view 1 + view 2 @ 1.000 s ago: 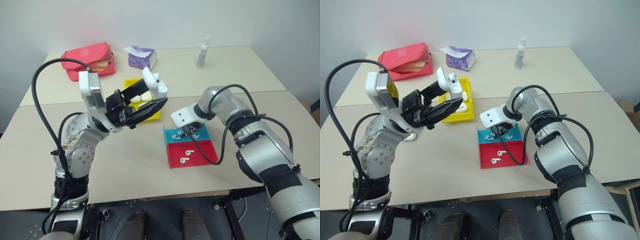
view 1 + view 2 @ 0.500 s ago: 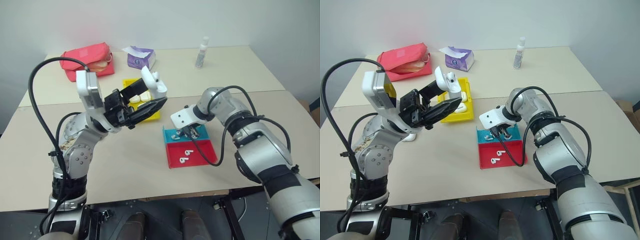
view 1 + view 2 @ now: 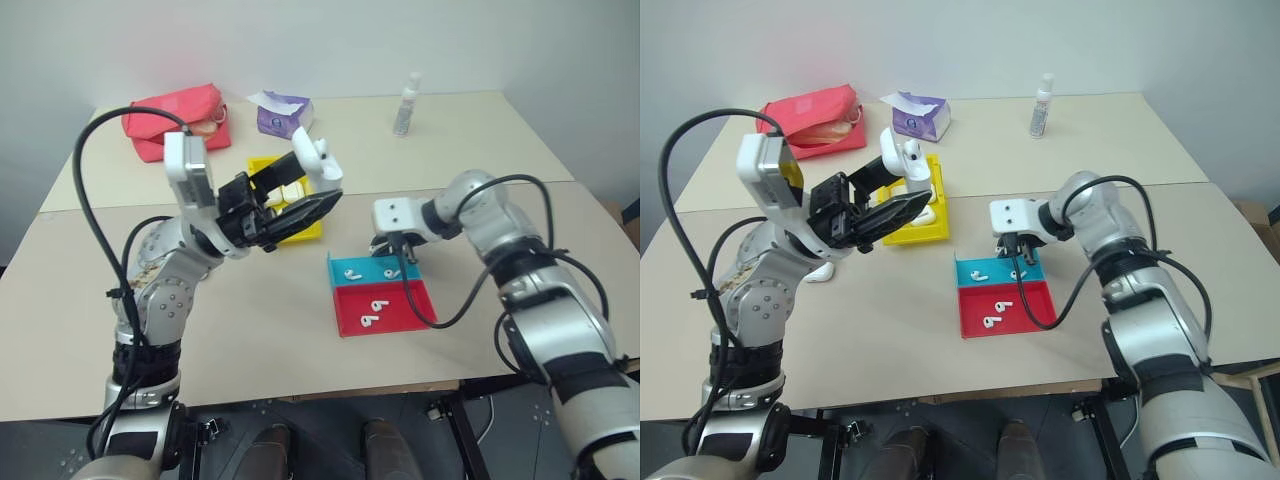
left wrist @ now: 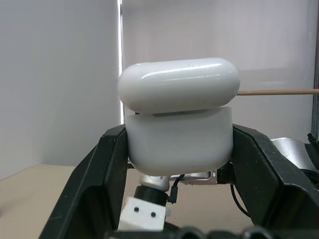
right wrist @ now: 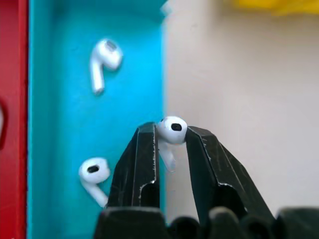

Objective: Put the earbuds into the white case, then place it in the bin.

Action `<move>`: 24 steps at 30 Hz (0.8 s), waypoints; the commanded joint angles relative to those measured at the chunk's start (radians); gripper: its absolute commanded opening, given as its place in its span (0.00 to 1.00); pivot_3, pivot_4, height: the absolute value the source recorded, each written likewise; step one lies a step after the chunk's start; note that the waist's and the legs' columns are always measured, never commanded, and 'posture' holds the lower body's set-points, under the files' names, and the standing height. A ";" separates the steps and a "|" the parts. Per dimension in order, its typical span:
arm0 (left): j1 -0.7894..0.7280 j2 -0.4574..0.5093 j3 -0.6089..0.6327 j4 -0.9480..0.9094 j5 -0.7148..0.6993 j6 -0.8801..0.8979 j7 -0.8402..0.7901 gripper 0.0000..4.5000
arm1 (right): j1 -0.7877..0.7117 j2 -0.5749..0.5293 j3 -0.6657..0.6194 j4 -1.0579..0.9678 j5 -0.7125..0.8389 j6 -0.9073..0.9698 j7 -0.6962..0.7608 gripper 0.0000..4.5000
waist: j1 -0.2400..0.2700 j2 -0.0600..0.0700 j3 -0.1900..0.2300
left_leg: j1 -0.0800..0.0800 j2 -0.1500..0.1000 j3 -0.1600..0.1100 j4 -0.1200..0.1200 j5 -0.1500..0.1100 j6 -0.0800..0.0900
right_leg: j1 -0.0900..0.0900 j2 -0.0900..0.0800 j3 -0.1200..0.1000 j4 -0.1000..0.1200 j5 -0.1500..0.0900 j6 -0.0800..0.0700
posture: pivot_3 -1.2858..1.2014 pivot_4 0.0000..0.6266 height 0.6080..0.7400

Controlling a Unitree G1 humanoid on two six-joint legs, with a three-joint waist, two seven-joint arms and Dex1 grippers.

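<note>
Pincer on the right arm [image 5: 172,144] grips one of the earbuds [image 5: 172,130] by its rounded head, the stem left free between the black fingertips. It hangs above the edge of the teal half of a red-and-teal tray [image 3: 400,312], where two more earbuds lie; two others rest in the red half. The left pincer [image 4: 179,154] is clamped on the body of the white case [image 4: 178,119], held up in the air over the desk [image 3: 260,320] with its hinged lid tipped open.

The earbud looks feather-light, hard and glossy, so it would likely slip or twist if squeezed unevenly; the head seems the sound place to hold, leaving the stem free to drop into its socket. The case is also smooth and stiff, best held by its flat sides below the lid.

Behind the left pincer sits the bin [image 3: 303,228], yellow, with other white cases inside. Farther back lie a red pouch [image 3: 175,115], a purple tissue pack [image 3: 283,114] and a small bottle [image 3: 406,103], all well apart. The open lid itself may crowd the approach to the sockets.
</note>
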 commanded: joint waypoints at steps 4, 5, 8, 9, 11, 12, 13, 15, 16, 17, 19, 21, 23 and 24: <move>-0.062 -0.033 -0.007 0.044 -0.010 -0.026 -0.039 0.62 | 0.243 -0.013 -0.382 -0.691 0.414 0.497 -0.129 0.13 | 0.007 0.000 0.000 | -0.001 0.000 0.000 0.001 0.000 0.001 | 0.000 0.000 0.000 0.000 0.000 0.000 | 0.52 0.24 1.00; -0.072 -0.042 -0.010 0.054 -0.008 -0.029 -0.041 0.62 | 0.266 0.002 -0.430 -0.765 0.479 0.573 -0.168 0.13 | 0.008 0.000 0.000 | -0.001 0.000 0.000 0.001 0.000 0.001 | 0.000 0.000 0.000 0.000 0.000 0.000 | 0.52 0.24 1.00; -0.102 -0.068 -0.016 0.082 -0.007 -0.035 -0.055 0.62 | 0.317 0.048 -0.548 -0.944 0.642 0.751 -0.300 0.13 | 0.012 0.000 0.000 | 0.000 0.000 0.000 0.002 0.000 0.001 | 0.001 0.000 0.000 0.001 0.000 0.000 | 0.52 0.24 1.00; -0.110 -0.076 -0.021 0.090 -0.007 -0.035 -0.066 0.62 | 0.320 0.071 -0.598 -0.988 0.719 0.814 -0.353 0.13 | 0.013 0.000 0.000 | 0.000 0.000 0.000 0.002 -0.001 0.001 | 0.001 0.000 0.000 0.001 0.000 0.000 | 0.52 0.24 1.00; -0.123 -0.089 -0.030 0.105 -0.007 -0.035 -0.089 0.62 | 0.307 0.109 -0.689 -1.042 0.882 0.929 -0.448 0.13 | 0.014 0.000 0.000 | 0.000 0.000 0.000 0.002 -0.001 0.001 | 0.001 0.000 0.000 0.000 0.000 0.000 | 0.52 0.24 1.00; -0.128 -0.094 -0.035 0.110 -0.005 -0.036 -0.098 0.62 | 0.300 0.121 -0.725 -1.058 0.958 0.972 -0.487 0.13 | 0.015 0.000 0.000 | 0.000 0.000 0.000 0.002 -0.001 0.002 | 0.001 0.000 0.000 0.000 0.000 0.000 | 0.52 0.24 1.00; -0.131 -0.098 -0.038 0.117 -0.001 -0.039 -0.109 0.62 | 0.295 0.132 -0.751 -1.072 1.026 0.999 -0.524 0.13 | 0.017 0.000 0.000 | 0.000 0.000 0.000 0.002 -0.001 0.002 | 0.001 0.000 0.000 0.000 0.000 0.000 | 0.52 0.24 1.00; -0.137 -0.105 -0.044 0.129 0.006 -0.043 -0.124 0.62 | 0.290 0.148 -0.786 -1.099 1.175 1.043 -0.605 0.13 | 0.017 0.000 0.000 | 0.000 0.000 0.000 0.001 -0.001 0.002 | 0.001 0.000 0.000 0.000 0.000 0.000 | 0.52 0.24 1.00; -0.139 -0.108 -0.046 0.134 0.009 -0.043 -0.128 0.62 | 0.292 0.147 -0.791 -1.116 1.230 1.056 -0.642 0.13 | 0.017 0.000 0.000 | 0.000 0.000 0.000 0.001 -0.001 0.002 | 0.001 0.000 0.000 0.000 0.000 0.000 | 0.52 0.24 1.00; -0.140 -0.110 -0.048 0.144 0.015 -0.047 -0.134 0.62 | 0.293 0.149 -0.786 -1.133 1.282 1.065 -0.678 0.13 | 0.017 0.000 0.000 | 0.000 0.000 0.000 0.001 -0.001 0.002 | 0.001 0.000 0.000 0.000 0.000 0.000 | 0.52 0.24 1.00; -0.140 -0.112 -0.052 0.160 0.028 -0.056 -0.147 0.62 | 0.297 0.146 -0.762 -1.161 1.367 1.067 -0.741 0.13 | 0.017 0.000 0.000 | 0.000 0.000 0.000 0.001 -0.001 0.002 | 0.001 0.000 0.000 0.000 0.000 0.000 | 0.52 0.24 1.00; -0.139 -0.115 -0.055 0.170 0.037 -0.063 -0.155 0.62 | 0.301 0.132 -0.727 -1.179 1.418 1.058 -0.782 0.13 | 0.017 0.000 0.000 | 0.001 0.000 0.001 0.001 -0.001 0.002 | 0.001 0.000 0.001 0.000 0.000 0.000 | 0.52 0.24 1.00; -0.137 -0.122 -0.059 0.173 0.045 -0.069 -0.158 0.62 | 0.298 0.121 -0.699 -1.177 1.461 1.046 -0.813 0.13 | 0.017 0.000 0.000 | 0.001 0.000 0.001 0.001 -0.001 0.002 | 0.002 0.000 0.000 0.000 0.000 0.000 | 0.52 0.24 1.00; -0.135 -0.126 -0.061 0.170 0.048 -0.070 -0.157 0.62 | 0.296 0.117 -0.686 -1.173 1.477 1.038 -0.826 0.13 | 0.017 0.000 0.000 | 0.001 0.000 0.001 0.002 -0.001 0.002 | 0.002 0.000 0.000 0.000 0.000 0.000 | 0.52 0.24 1.00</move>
